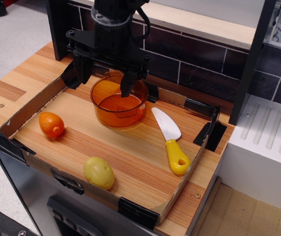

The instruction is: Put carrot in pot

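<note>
The carrot [51,124] is a small glossy orange egg-shaped toy with a dark mark, lying at the left of the wooden tray. The pot [119,102] is a round translucent orange pot standing upright at the back middle of the tray, and it is empty. My gripper [106,73] hangs above the pot's back rim, open and empty, with one black finger [128,83] dipping over the pot's right inner side and the other finger [82,66] to the left of the pot. The carrot lies well to the left and in front of the gripper.
A pale yellow potato toy [99,172] lies near the tray's front edge. A white-and-yellow toy knife [171,140] lies right of the pot. Low cardboard walls [32,105] ring the tray. A dark brick wall [199,59] stands behind, a white unit [263,147] to the right.
</note>
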You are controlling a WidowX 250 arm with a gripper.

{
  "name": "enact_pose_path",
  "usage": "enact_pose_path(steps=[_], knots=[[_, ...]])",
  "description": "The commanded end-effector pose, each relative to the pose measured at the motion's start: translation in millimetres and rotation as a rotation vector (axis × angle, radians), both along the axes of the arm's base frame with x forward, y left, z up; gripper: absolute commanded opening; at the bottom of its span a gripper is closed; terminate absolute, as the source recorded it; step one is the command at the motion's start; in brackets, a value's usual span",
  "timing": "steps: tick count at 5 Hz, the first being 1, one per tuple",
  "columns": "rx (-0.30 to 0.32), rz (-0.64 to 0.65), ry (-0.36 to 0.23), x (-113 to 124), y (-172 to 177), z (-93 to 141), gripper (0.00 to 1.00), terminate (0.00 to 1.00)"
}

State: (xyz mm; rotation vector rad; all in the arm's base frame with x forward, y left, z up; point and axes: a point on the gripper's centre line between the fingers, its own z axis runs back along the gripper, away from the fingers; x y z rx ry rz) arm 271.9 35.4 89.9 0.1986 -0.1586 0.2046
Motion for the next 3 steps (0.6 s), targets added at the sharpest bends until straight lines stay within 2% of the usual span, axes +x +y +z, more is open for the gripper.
enact_pose_path(steps=[1,2,3], knots=[[0.0,0.0,0.0,0.0,0.0,0.0,1.0,0.0],[0.001,0.115,-0.078,-16.8,12.2,3.6,1.0,0.0],[-0.02,0.252,-0.119,-34.5,26.2,6.7,1.0,0.0]])
